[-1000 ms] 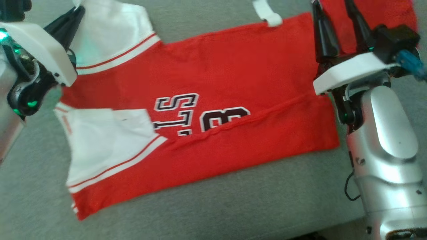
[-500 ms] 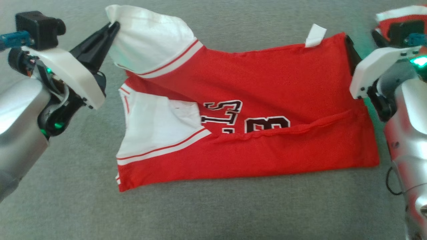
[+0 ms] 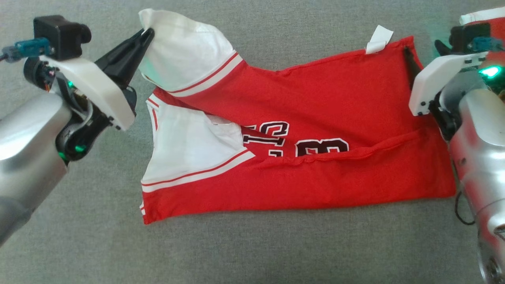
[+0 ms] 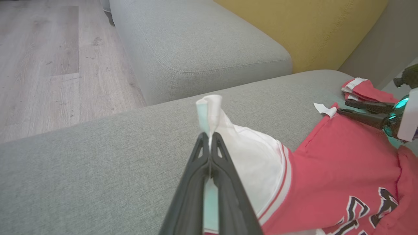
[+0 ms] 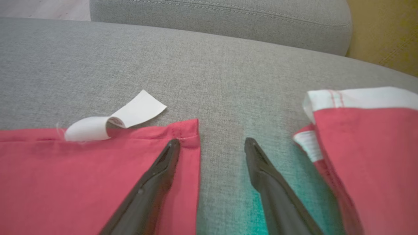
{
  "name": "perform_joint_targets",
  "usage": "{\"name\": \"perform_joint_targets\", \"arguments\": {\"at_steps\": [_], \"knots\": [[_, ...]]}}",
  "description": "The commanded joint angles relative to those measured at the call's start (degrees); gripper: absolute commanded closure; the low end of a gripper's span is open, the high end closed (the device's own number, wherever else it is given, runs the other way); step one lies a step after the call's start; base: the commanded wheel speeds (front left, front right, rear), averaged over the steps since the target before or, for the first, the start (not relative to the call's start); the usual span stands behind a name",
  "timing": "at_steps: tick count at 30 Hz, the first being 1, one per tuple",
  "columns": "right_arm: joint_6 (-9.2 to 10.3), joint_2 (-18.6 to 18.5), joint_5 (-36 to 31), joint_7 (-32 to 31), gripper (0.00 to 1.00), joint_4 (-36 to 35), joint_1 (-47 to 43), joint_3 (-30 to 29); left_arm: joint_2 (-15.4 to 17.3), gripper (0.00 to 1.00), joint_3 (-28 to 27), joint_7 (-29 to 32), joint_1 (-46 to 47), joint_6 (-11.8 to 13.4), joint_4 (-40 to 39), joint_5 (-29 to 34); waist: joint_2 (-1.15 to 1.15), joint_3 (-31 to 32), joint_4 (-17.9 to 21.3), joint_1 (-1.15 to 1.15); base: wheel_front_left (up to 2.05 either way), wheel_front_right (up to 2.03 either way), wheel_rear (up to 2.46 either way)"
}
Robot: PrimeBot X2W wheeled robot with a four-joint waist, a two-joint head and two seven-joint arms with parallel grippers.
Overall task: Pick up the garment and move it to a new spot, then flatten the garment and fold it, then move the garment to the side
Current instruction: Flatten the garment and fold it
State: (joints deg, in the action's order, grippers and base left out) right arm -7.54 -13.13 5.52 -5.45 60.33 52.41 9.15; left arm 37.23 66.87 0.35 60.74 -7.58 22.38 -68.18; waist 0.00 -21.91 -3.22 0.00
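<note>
Left gripper (image 3: 146, 34) is clenched tight on the far white sleeve (image 3: 185, 51) of the red jersey (image 3: 335, 98). In my left wrist view a pinch of white cloth pokes out past the closed fingertips. That sleeve is bunched and raised off the grey sofa seat (image 3: 252, 252), and the red cloth next to it rises with it.

The rest of the jersey lies flat on the seat, stretched across my head view from left to right. Its near long edge is folded up over the body, and the fold covers the lower part of the black-and-white lettering (image 3: 296, 140). The near white sleeve (image 3: 189, 154) lies flat at the left end. A white label (image 3: 378, 39) curls off the far hem near the right corner.

Right gripper (image 5: 212, 142) is released, jaws wide apart and holding nothing. One finger sits over the jersey's far right corner, right by the hem; I cannot tell if it touches. The other is over bare seat, between the jersey and a second red-and-white garment (image 5: 369, 147) lying just beside it.

Past the seat I see another grey cushion (image 4: 196, 42), a yellow backrest (image 4: 310, 26) and wood flooring (image 4: 49, 65).
</note>
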Motion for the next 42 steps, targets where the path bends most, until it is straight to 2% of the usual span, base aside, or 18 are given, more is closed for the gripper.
{"name": "perform_joint_targets", "arguments": {"at_steps": [1,8,9,10,11,16,23,27,34,42], "knots": [[0.05,1.06,0.74,0.83,0.00,-0.78,1.80,1.78,2.01,1.00,-2.28,-0.61,3.52,0.09,-0.34,-0.10,0.00,-0.24,0.08,0.00,0.00,0.00,0.00],[0.05,0.96,4.47,0.04,0.00,1.77,4.30,7.88,1.71,1.00,-1.37,-0.63,4.73,0.09,0.42,-0.34,0.00,-1.61,-0.48,0.00,0.00,0.00,0.00],[0.05,0.84,5.02,-0.62,0.25,2.12,4.59,9.08,1.68,1.00,-1.27,-0.66,4.86,0.09,0.73,-0.38,0.00,-1.78,-0.54,0.00,0.00,0.00,0.00],[0.05,0.66,5.56,-1.16,0.73,2.37,4.87,10.26,1.62,1.00,-1.19,-0.71,4.98,0.09,1.10,-0.40,0.00,-1.92,-0.59,0.00,0.00,0.00,0.00],[0.05,0.43,6.17,-1.42,1.00,2.48,5.13,11.29,1.57,1.00,-1.12,-0.79,5.12,0.09,1.56,-0.36,0.00,-2.03,-0.62,0.00,0.00,0.00,0.00],[0.05,-0.98,9.56,0.39,1.00,2.20,7.19,13.31,1.56,1.00,-0.67,-1.63,6.36,0.29,5.54,1.49,0.00,-2.16,-0.13,0.00,0.00,0.00,0.00],[0.05,-0.36,13.85,5.53,1.00,1.54,11.21,12.41,1.33,1.00,0.66,-2.84,11.13,0.97,13.35,6.93,0.00,-2.97,1.88,0.00,0.00,0.00,0.00],[0.05,0.35,15.64,8.50,1.00,1.57,13.14,10.78,0.42,1.00,0.38,-4.92,13.59,0.91,16.46,8.52,0.00,-3.60,2.82,0.00,0.00,0.00,0.00],[0.05,2.34,18.90,16.57,1.00,2.48,16.63,7.17,-2.86,1.00,0.09,-13.82,19.43,0.86,23.89,14.48,0.00,-4.50,4.31,0.00,0.00,0.00,0.00],[0.05,2.38,21.20,19.03,1.00,3.98,16.06,6.49,-5.06,1.00,-3.55,-15.31,17.89,0.40,24.86,16.63,0.00,-3.30,3.72,0.00,0.00,0.00,0.00]]}}
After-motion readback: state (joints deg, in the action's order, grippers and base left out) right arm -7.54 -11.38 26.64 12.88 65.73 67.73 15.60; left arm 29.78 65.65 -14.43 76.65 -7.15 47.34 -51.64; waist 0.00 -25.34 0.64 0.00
